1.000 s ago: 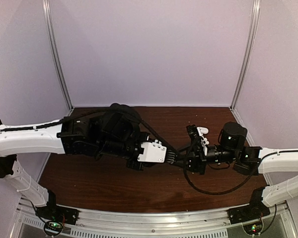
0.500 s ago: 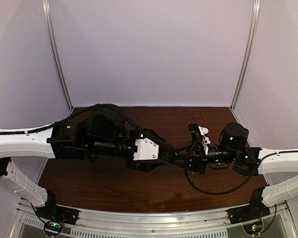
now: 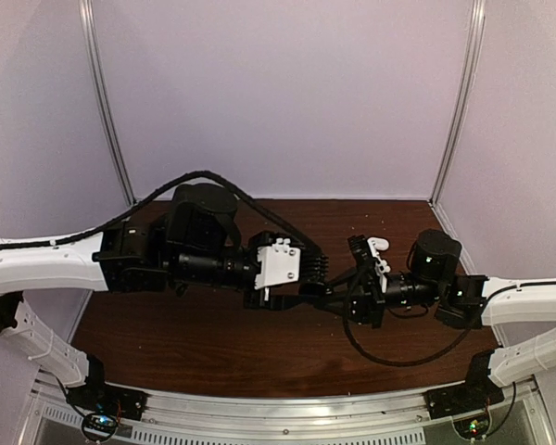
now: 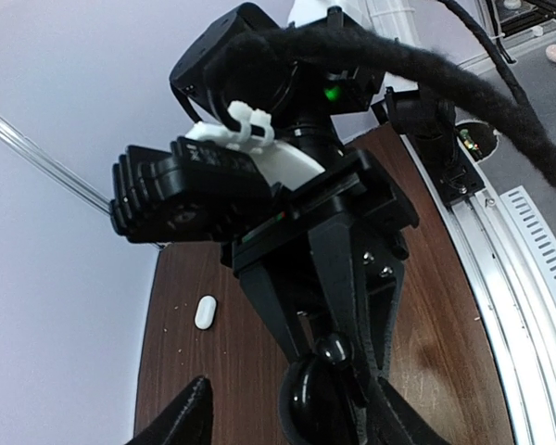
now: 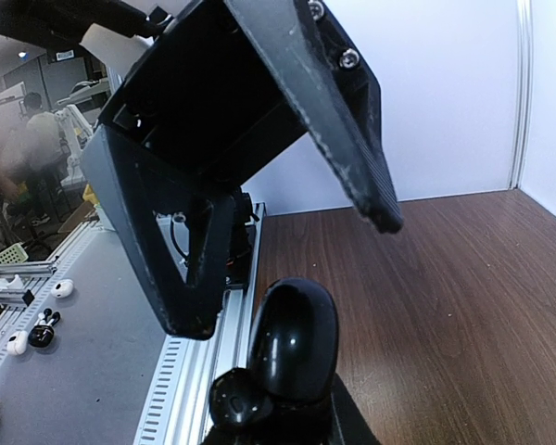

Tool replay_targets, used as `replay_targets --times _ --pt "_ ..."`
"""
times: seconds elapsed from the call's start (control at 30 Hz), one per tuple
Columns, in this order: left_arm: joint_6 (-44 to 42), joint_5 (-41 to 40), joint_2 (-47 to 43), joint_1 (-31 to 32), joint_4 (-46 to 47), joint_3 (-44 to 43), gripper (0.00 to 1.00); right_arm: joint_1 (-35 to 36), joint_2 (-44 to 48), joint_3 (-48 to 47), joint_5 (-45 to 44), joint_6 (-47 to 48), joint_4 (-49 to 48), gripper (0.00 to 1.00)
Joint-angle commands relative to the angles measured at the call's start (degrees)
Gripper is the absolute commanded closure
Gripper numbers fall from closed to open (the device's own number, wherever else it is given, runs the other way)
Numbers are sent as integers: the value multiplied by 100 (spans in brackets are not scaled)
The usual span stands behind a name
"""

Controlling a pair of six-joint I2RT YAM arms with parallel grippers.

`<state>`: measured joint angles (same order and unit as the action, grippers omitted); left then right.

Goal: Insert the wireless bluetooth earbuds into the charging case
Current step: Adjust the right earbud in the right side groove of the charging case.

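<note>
My right gripper (image 3: 345, 295) is shut on a glossy black round puck (image 5: 296, 334) with a small black knob beside it, held above the table's middle. My left gripper (image 3: 311, 277) is open, and its fingers (image 5: 347, 120) straddle the puck (image 4: 310, 399) and the right gripper's tip without closing on them. A small white oval pebble lies on the brown table near the back wall. It shows in the top view, just beside the right wrist's white bracket. No white earbuds show on the table.
The brown wooden table (image 3: 213, 343) is boxed by pale walls at the back and sides, with a metal rail (image 3: 287, 408) along the near edge. A black cable arches over the left wrist, and another loops under the right one. Small white and black bits (image 5: 37, 324) lie on a grey bench beyond the rail.
My left arm drew back a little, then came forward again with its wrist raised and turned. The right arm barely moved and still holds the black puck.
</note>
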<state>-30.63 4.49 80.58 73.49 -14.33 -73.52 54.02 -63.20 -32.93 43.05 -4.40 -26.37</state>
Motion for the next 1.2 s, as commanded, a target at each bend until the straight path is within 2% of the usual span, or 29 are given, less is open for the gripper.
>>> replay_targets --times 0.0,0.17,0.37,0.6,1.17 --pt "101 62 157 -28 113 -265 45 28 67 -129 -37 66 -44 100" --pt "78 175 178 -43 150 -262 54 30 47 -136 -60 82 -3 100" --pt "22 251 366 -38 49 -392 54 30 1 -180 -114 104 18 100" --pt "144 66 351 -109 31 -348 60 29 62 -151 -43 157 40 100" --pt "298 187 156 -307 -12 -216 77 38 107 -124 15 213 9 100"
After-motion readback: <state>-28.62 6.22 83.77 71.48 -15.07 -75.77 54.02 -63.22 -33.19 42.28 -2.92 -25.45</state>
